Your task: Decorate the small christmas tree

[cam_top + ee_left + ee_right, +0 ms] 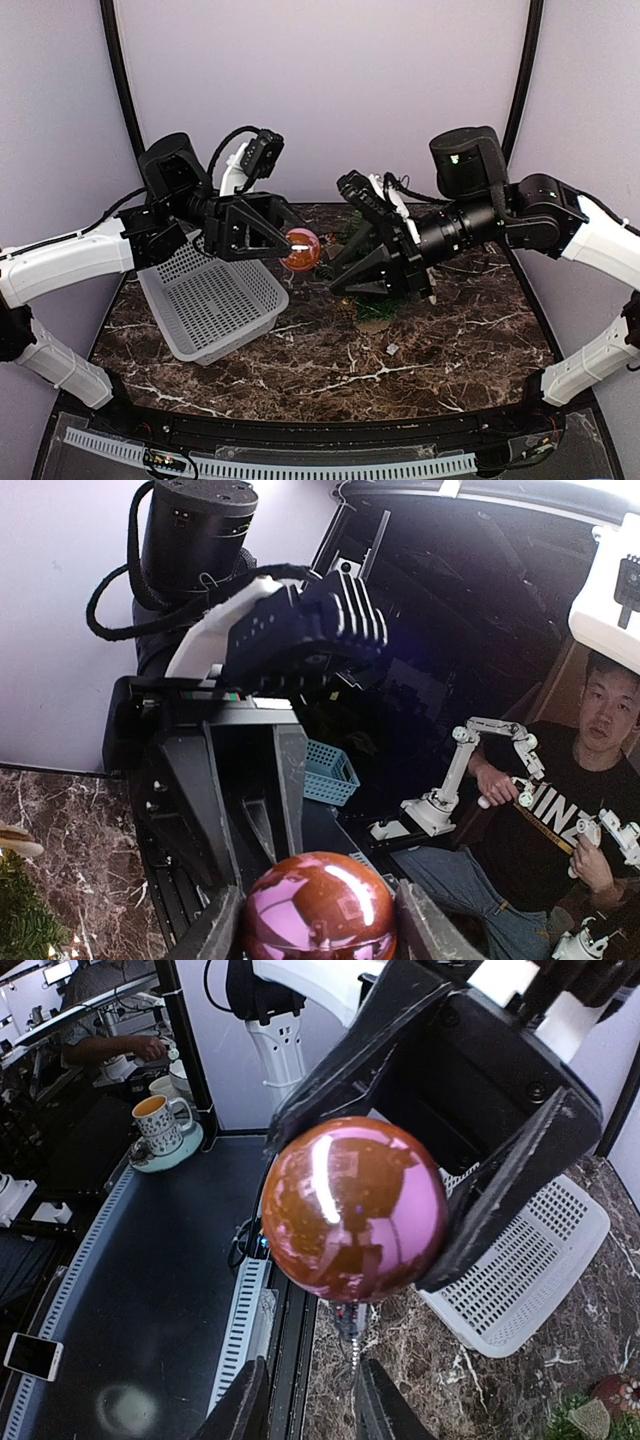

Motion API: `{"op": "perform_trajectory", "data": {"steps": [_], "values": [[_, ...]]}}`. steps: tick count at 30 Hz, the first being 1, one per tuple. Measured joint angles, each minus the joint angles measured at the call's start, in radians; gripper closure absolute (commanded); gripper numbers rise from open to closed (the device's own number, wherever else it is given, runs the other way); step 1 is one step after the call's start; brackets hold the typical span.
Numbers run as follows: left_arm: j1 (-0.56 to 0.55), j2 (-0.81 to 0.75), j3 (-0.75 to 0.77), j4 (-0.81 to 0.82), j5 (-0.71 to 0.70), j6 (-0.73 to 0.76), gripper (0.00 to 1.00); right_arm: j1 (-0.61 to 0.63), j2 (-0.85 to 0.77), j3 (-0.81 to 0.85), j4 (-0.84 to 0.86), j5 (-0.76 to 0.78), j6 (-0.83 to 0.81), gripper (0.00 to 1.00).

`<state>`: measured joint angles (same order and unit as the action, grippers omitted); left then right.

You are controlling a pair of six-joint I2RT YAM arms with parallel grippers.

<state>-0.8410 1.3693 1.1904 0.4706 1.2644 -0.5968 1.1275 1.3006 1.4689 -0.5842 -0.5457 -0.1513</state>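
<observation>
My left gripper (298,248) is shut on a shiny red-pink ball ornament (300,247) and holds it in the air above the table. The ball fills the bottom of the left wrist view (318,908) between the gripper's fingers (215,930). My right gripper (332,275) is open just right of the ball. In the right wrist view the ball (352,1208) hangs above the right gripper (305,1410), and its thin hanging chain (356,1345) dangles between the jaws. The small christmas tree (378,308) is mostly hidden under the right gripper; its green edge shows in the right wrist view (590,1415).
A white perforated basket (215,295) lies tilted on the dark marble table (330,370) at the left, below the left arm. It also shows in the right wrist view (540,1290). The table's near edge carries a cable rail (300,465).
</observation>
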Motion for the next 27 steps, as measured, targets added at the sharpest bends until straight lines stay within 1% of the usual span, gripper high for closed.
{"op": "perform_trajectory", "data": {"steps": [7, 17, 19, 22, 27], "values": [[-0.002, 0.01, 0.0, 0.0, 0.003, 0.0, 0.57, 0.018, 0.015, 0.004, -0.041, 0.029, -0.015, 0.74], [-0.006, 0.02, 0.0, 0.004, 0.003, 0.001, 0.58, 0.018, 0.015, 0.005, -0.044, 0.071, -0.012, 0.81], [-0.006, 0.021, 0.0, 0.005, 0.002, 0.0, 0.58, 0.018, 0.015, 0.005, -0.044, 0.08, -0.008, 0.86], [-0.006, 0.022, 0.0, 0.007, 0.002, 0.001, 0.58, 0.018, 0.015, 0.005, -0.043, 0.091, -0.006, 1.0], [-0.006, 0.024, -0.001, 0.011, -0.004, 0.001, 0.58, 0.018, 0.013, 0.005, -0.037, 0.104, 0.004, 1.0]]}}
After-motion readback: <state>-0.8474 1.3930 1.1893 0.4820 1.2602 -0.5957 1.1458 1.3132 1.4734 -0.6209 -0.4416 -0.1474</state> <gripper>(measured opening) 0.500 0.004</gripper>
